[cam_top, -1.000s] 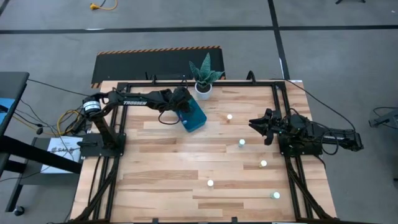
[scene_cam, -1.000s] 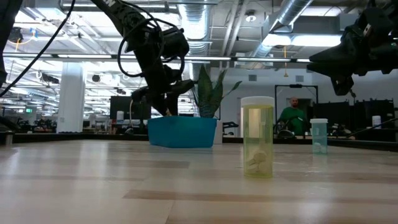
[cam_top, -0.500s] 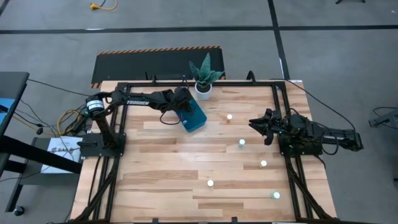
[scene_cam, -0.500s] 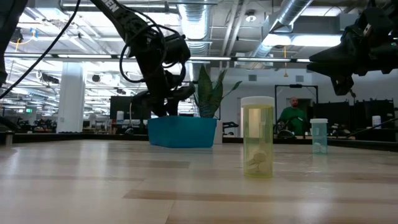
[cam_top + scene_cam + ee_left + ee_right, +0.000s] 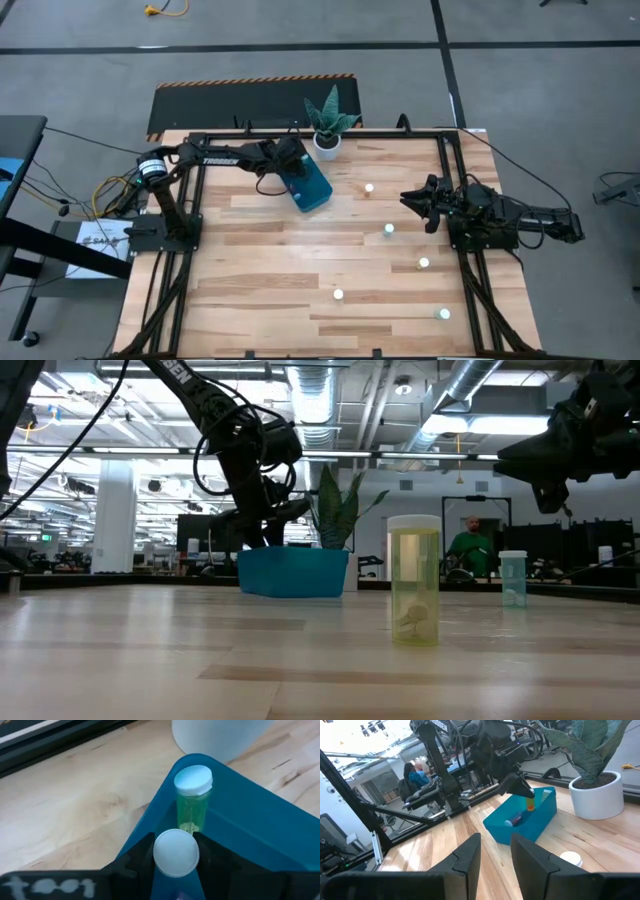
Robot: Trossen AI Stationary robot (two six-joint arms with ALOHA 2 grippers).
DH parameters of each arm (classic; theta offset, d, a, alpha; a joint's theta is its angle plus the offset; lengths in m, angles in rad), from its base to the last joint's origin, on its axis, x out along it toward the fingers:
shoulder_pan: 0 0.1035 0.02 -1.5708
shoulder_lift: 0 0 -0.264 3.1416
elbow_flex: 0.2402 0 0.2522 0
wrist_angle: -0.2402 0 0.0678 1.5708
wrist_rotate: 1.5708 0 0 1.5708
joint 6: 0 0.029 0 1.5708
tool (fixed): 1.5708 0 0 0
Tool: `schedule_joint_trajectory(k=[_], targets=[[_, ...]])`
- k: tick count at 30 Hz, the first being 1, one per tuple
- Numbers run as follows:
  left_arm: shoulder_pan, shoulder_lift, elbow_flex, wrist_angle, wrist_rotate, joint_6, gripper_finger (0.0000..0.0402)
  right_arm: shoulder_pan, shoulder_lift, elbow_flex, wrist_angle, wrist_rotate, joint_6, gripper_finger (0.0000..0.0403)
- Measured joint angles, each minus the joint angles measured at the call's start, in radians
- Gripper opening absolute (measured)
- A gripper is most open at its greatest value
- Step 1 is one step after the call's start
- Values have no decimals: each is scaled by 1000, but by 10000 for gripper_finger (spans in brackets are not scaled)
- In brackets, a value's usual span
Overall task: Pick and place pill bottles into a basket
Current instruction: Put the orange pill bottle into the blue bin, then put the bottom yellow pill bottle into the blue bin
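The teal-blue basket (image 5: 318,196) sits at the back of the table, near the middle. My left gripper (image 5: 291,166) hovers over its far end, shut on a white-capped pill bottle (image 5: 175,854). Just ahead of that, a green pill bottle (image 5: 193,795) stands upright in the basket's corner (image 5: 235,815). In the right wrist view another bottle (image 5: 512,822) lies inside the basket (image 5: 535,827). Loose pill bottles stand on the wood (image 5: 369,187), (image 5: 389,230), (image 5: 423,264). My right gripper (image 5: 412,200) waits at the right side, fingers slightly apart and holding nothing.
A white pot with a green plant (image 5: 327,140) stands just behind the basket. Two more bottles (image 5: 338,295), (image 5: 444,314) stand near the front edge. Black frame rails run along the table's left and right sides. A person (image 5: 468,548) sits far off in the room.
My left gripper, still holding its bottle, has shifted slightly toward the basket's far end. The right arm has not moved.
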Motion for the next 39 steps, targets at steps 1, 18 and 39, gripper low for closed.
schedule_joint_trajectory(k=[1, 18, 39], targets=[[2, 0, 0, 0, 7, 1, 110, 0, 0, 0, 0, 0, 0, 100], [10, -1, 0, 6, 73, 84, 125, 0, 0, 0, -1, 0, 0, 100], [-77, -164, 136, -1, 84, 260, 231, 0, 0, 0, -1, 0, 0, 100]])
